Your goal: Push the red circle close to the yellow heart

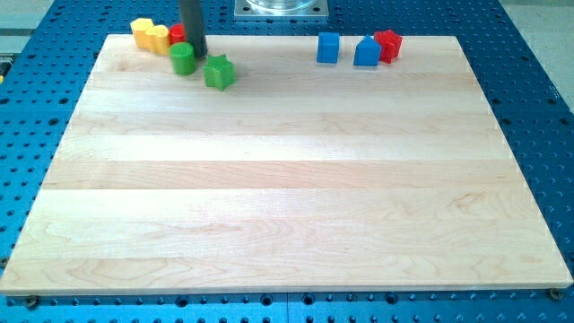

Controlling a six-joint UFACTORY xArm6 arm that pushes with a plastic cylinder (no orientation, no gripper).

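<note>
The red circle (pixel 177 34) sits at the board's top left, partly hidden behind my rod. It touches the right side of a yellow block (pixel 159 39) that looks like the heart. A second yellow block (pixel 141 29) touches that one on its left. My tip (pixel 195 54) is just right of the red circle, at the upper right edge of the green circle (pixel 182 58).
A green star (pixel 218 72) lies right of the green circle. A blue cube (pixel 328 48), another blue block (pixel 366 53) and a red star (pixel 388 43) stand at the top right. The wooden board (pixel 287 197) rests on a blue perforated table.
</note>
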